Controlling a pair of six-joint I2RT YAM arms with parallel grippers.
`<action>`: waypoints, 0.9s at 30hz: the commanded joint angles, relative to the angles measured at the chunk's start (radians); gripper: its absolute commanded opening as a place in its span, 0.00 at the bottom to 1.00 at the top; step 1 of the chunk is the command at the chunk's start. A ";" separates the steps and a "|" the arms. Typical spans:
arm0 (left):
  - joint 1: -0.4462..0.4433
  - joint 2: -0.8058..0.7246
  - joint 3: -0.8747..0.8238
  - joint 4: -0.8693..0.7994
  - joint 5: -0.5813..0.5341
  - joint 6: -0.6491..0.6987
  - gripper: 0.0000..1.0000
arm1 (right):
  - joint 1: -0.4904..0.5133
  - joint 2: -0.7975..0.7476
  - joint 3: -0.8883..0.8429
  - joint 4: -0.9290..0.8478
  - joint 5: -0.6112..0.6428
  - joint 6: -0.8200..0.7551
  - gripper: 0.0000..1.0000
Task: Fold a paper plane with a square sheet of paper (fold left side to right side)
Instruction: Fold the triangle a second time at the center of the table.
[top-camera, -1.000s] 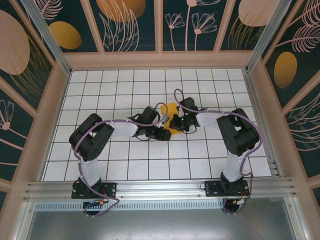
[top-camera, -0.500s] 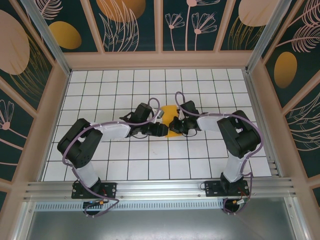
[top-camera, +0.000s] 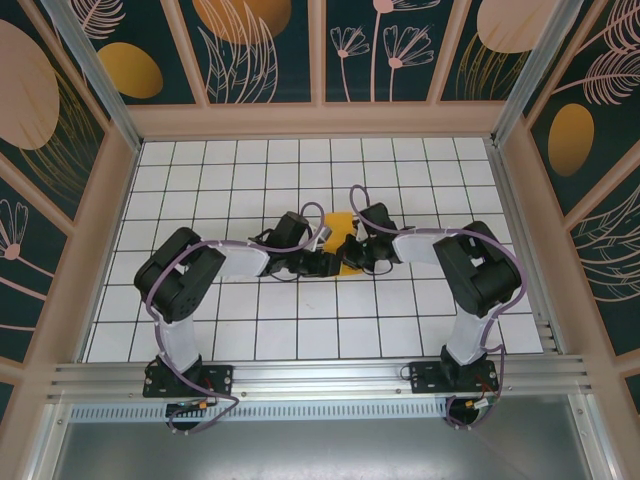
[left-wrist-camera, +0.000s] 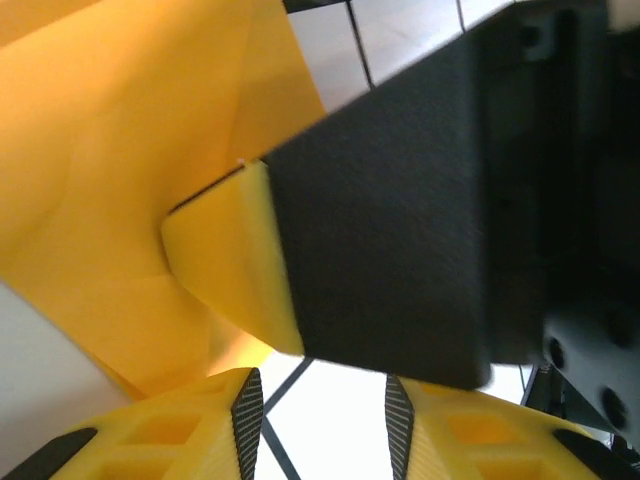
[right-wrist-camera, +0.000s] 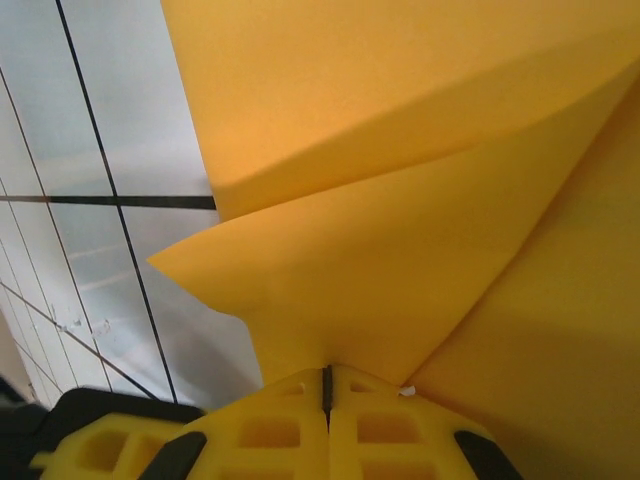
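Position summary, read from the left side of the bench (top-camera: 250, 170) to the right.

1. Left claw (top-camera: 325, 265): low over the middle of the bench, at the near left edge of the orange-yellow paper sheet (top-camera: 340, 225). In its wrist view the two yellow fingers stand partly apart, with bare white tile and a grid line between them. It holds nothing.

2. Paper sheet: at the bench centre, between the two claws and partly covered by them. It is already partly folded (raised layers and a creased flap show in both wrist views) and does not lie flat.

3. Right claw (top-camera: 352, 250): reaches in from the right and meets the left claw over the sheet. Its fingers are pressed together, and the paper flap rises straight out of the seam between them. Judged state: pinching the sheet.

Handling notes (judgement):
- The sheet is thin, very light and limp. It will sag, curl or slide on the smooth tiles if pushed from one side only.
- A pinch is best taken at a free edge or corner of a raised flap, since the flat middle offers no purchase.
- One claw should pin the sheet while the other carries the left side over.
- Hard pulls risk tearing the paper or adding stray creases.
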 joint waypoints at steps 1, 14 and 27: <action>-0.003 0.036 0.032 0.008 -0.007 -0.005 0.41 | 0.013 0.000 -0.013 -0.017 -0.025 0.019 0.07; -0.019 0.074 0.027 -0.121 -0.140 0.037 0.40 | -0.035 -0.069 0.051 -0.098 -0.007 -0.072 0.06; -0.051 0.093 0.069 -0.248 -0.269 0.072 0.37 | -0.032 -0.053 0.081 -0.121 -0.010 -0.105 0.05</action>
